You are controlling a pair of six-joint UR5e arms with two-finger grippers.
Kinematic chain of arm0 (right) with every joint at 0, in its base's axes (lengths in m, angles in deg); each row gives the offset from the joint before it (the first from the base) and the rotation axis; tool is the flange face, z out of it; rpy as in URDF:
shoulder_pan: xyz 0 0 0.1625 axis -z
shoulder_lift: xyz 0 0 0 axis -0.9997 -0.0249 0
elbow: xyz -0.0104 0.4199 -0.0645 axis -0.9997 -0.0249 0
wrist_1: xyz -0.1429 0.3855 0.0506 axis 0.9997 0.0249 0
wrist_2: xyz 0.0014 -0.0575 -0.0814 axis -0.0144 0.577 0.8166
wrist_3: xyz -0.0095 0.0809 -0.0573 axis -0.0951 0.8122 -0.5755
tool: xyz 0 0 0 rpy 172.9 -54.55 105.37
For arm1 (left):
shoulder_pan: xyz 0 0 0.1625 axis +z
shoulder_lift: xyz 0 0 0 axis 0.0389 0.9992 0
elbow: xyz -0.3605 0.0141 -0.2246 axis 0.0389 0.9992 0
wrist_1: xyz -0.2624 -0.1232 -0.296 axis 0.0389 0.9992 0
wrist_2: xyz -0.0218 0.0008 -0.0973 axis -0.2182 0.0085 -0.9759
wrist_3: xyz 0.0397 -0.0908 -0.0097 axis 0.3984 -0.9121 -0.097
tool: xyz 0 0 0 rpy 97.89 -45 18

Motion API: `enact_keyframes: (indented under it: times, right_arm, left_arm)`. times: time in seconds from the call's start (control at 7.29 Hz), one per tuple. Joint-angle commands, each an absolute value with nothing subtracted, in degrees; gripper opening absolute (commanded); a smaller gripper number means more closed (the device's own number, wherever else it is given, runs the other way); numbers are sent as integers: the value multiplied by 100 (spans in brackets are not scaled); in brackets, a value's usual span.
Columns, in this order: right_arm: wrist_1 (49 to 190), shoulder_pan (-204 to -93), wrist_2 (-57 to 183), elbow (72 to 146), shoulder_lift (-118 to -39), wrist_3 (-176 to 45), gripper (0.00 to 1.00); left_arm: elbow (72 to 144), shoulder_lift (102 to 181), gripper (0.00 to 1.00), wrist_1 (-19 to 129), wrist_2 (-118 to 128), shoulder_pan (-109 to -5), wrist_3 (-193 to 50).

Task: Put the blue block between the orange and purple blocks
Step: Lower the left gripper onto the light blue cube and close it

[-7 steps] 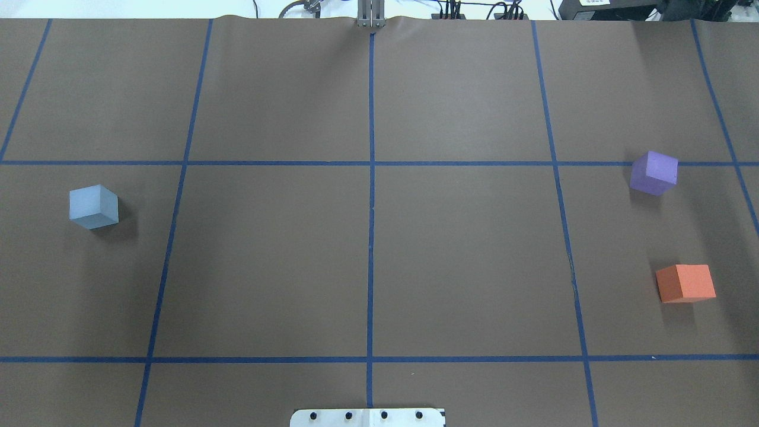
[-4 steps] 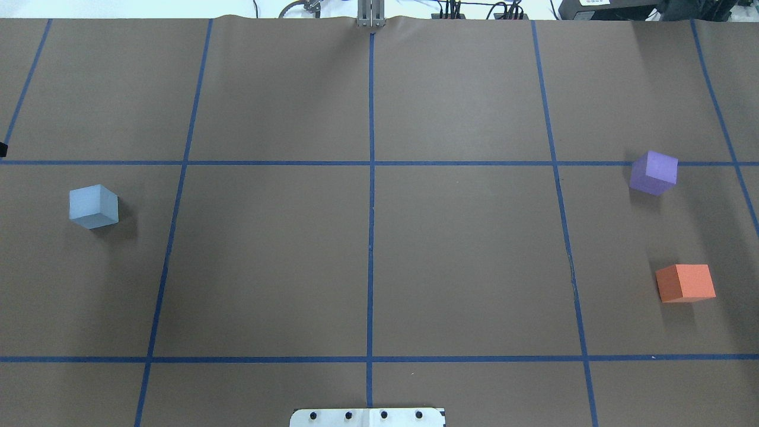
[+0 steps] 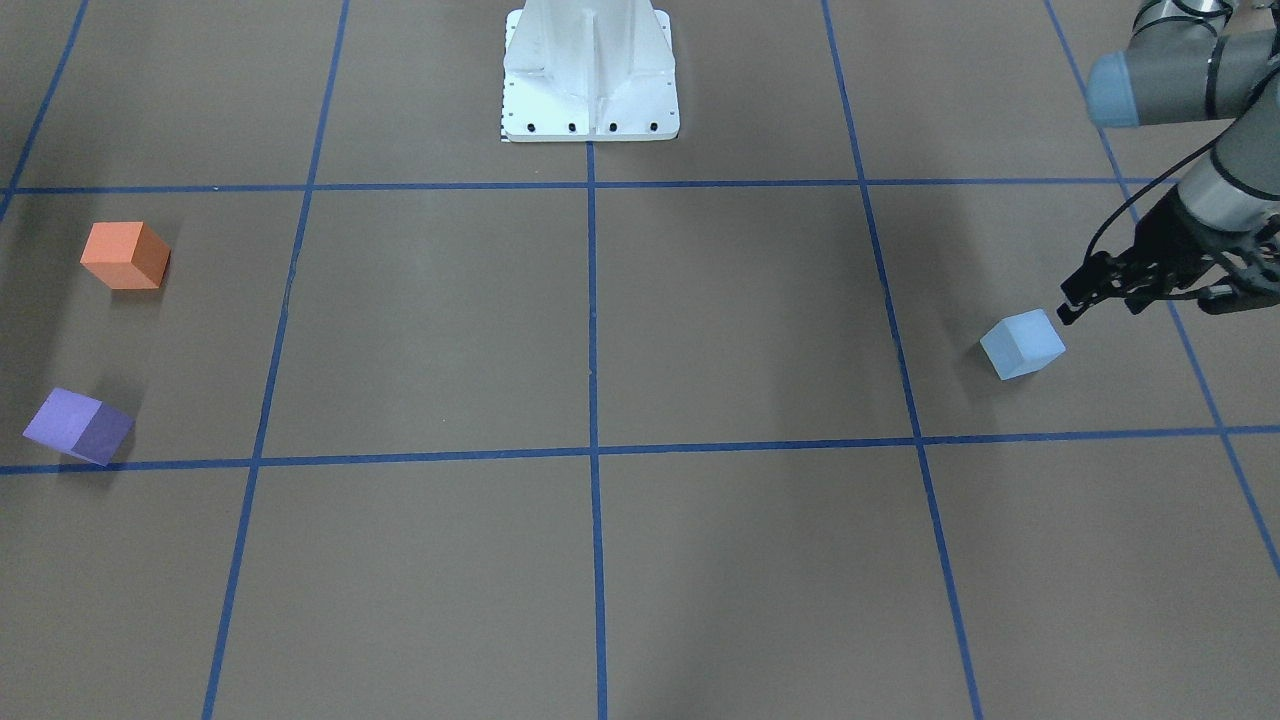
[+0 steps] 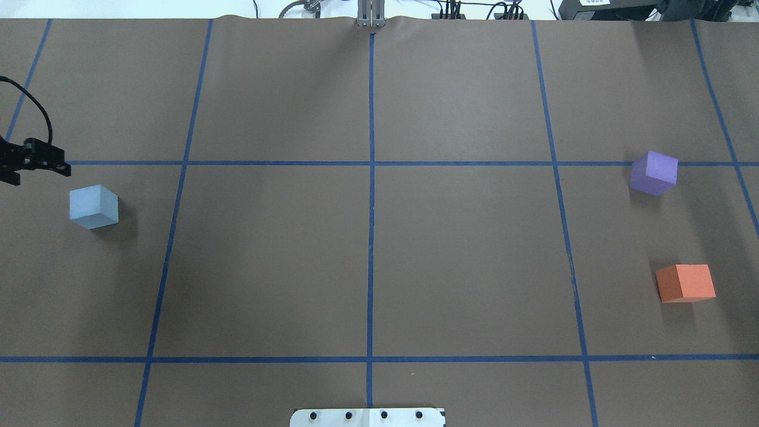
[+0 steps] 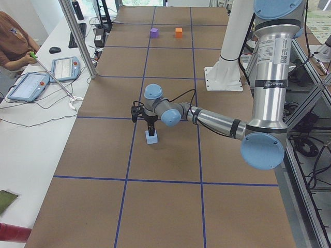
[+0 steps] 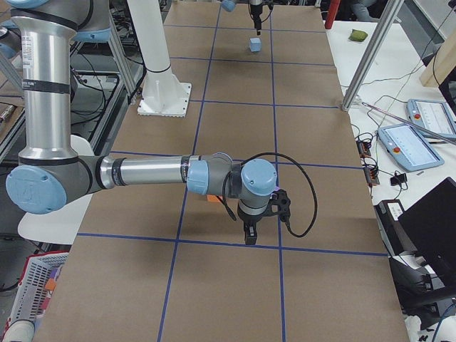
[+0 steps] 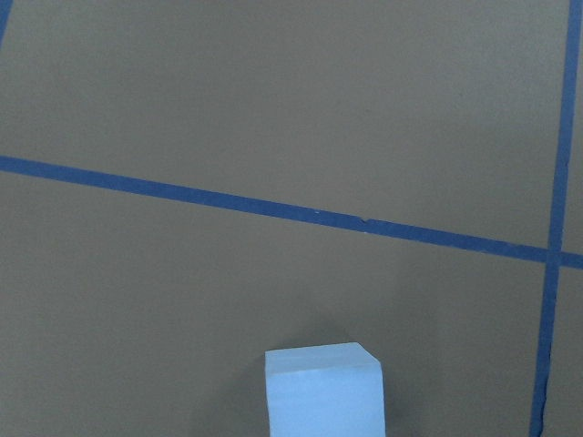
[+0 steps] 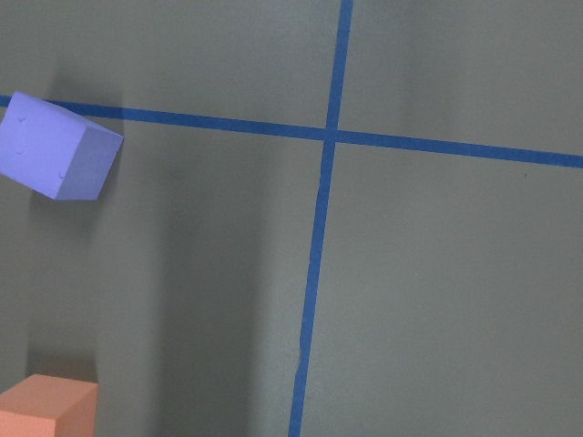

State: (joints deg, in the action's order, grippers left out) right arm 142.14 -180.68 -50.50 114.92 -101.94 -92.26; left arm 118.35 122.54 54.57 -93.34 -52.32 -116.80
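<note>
The light blue block (image 4: 93, 206) sits on the table's left side; it also shows in the front view (image 3: 1022, 343) and at the bottom of the left wrist view (image 7: 323, 391). The purple block (image 4: 653, 172) and the orange block (image 4: 685, 283) sit apart at the far right. My left gripper (image 3: 1140, 305) hangs open and empty above the table just beside the blue block, toward the left edge; one of its fingers (image 4: 44, 161) shows in the overhead view. My right gripper (image 6: 247, 231) shows only in the exterior right view, near the orange block; it is empty, but I cannot tell whether it is open or closed.
The table is brown paper with a blue tape grid (image 4: 370, 237). The robot's white base plate (image 4: 367, 417) stands at the near middle edge. Cables and equipment (image 4: 474, 10) lie beyond the far edge. An operator (image 5: 13, 44) sits at the side bench.
My left gripper has come into the overhead view from the left edge and now hangs near the blue block. None of the blocks has moved.
</note>
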Motion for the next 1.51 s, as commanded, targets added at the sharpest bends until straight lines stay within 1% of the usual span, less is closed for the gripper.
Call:
enact_keyframes:
  times: [0.0,0.27,0.69,0.82,0.96,1.1,1.24,1.37]
  right_arm:
    - [14216,-18068,-5044,11493,-10189,-9223,100]
    - [14216,-18068,-5035,11493,-10181,-9223,100]
    - [14216,-18068,-5035,11502,-10189,-9223,100]
    - [14216,-18068,-5035,11502,-10181,-9223,100]
    - [14216,-18068,-5035,11502,-10180,-9223,100]
    - [14216,-18068,-5026,11502,-10180,-9223,100]
    - [14216,-18068,-5017,11502,-10180,-9205,100]
    - [14216,-18068,-4956,11493,-10180,-9214,100]
  left_arm:
    - [11589,12279,100,5494,-9052,-4832,-11787]
    - [11543,12270,100,5476,-8963,-4787,-11725]
    - [11105,12419,100,5546,-8963,-4751,-11603]
    - [10947,12541,91,5625,-8972,-4751,-11611]
    - [10989,12586,21,5617,-8981,-4751,-11602]
    - [11050,12569,0,5600,-9051,-4760,-11585]
    - [11225,12586,0,5512,-9077,-4760,-11567]
    - [11401,12786,0,5181,-9078,-4760,-11576]
